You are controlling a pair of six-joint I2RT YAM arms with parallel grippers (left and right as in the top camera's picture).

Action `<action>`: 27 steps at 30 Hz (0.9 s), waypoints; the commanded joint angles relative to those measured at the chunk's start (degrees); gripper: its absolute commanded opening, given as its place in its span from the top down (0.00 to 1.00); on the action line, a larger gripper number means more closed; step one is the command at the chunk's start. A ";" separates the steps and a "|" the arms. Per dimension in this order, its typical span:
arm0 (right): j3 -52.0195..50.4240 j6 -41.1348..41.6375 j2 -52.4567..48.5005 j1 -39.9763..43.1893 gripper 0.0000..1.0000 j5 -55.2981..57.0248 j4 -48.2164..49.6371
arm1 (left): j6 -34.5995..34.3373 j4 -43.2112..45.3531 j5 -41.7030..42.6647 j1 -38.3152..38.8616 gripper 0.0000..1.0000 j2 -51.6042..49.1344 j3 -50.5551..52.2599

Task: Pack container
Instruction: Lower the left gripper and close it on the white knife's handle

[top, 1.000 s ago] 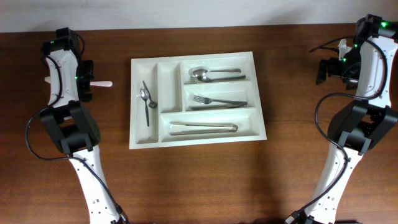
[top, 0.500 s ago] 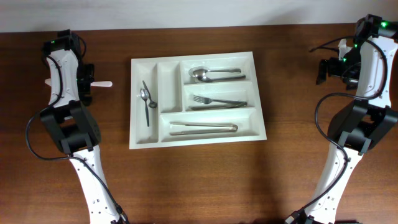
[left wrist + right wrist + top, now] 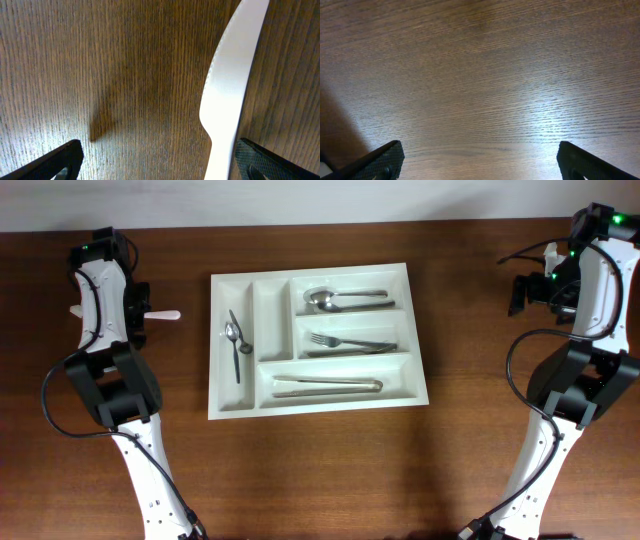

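The large white rectangular plastic cutlery tray (image 3: 270,320) lay mid-table. Left of it, the left gripper (image 3: 160,162) hung wide apart, empty, above a white plastic knife (image 3: 230,85); centring over it before closing seemed wise. The right gripper (image 3: 480,160) gaped empty.

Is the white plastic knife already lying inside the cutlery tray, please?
No, the white plastic knife lies on the table, to the left of the cutlery tray and apart from it.

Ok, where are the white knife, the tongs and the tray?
white knife (image 3: 166,314), overhead view, its exposed stretch beside the arm.
tongs (image 3: 328,385), overhead view, mid-length.
tray (image 3: 270,315), overhead view, bare floor of its empty narrow compartment.
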State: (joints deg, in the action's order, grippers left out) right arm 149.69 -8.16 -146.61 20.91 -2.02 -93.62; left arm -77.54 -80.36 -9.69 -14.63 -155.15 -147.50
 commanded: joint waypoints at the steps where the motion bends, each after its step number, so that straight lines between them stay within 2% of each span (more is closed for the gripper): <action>1: 0.96 -0.61 1.05 0.13 0.01 -0.13 0.02 | 1.07 -0.04 -0.55 0.00 0.01 0.20 -0.20; 6: 0.96 -0.61 1.05 0.13 0.01 -0.13 0.02 | 1.33 -0.02 1.62 0.00 0.01 -0.63 -0.17; 7: 0.96 -0.61 1.05 0.13 0.01 -0.11 0.04 | 1.33 0.22 2.25 0.00 0.04 -0.90 -0.17; 9: 0.96 -0.61 1.05 0.13 0.01 -0.11 0.02 | 1.33 0.61 3.30 0.00 0.21 -1.14 -0.17; 13: 0.96 -0.61 1.05 0.13 0.01 -0.13 0.02 | 1.33 1.33 4.52 0.00 0.46 -1.44 -0.17; 20: 0.96 -0.61 1.05 0.13 0.01 -0.13 0.02 | 1.33 1.51 4.52 -0.07 0.70 -1.46 -0.17; 27: 0.96 -0.61 1.05 0.13 0.01 -0.13 0.04 | 1.33 1.68 4.52 -0.07 0.79 -1.49 -0.17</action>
State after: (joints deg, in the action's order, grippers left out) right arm 149.69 -8.19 -146.61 20.91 -2.04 -93.62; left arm -76.09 -78.83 -5.34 -14.63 -155.28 -147.50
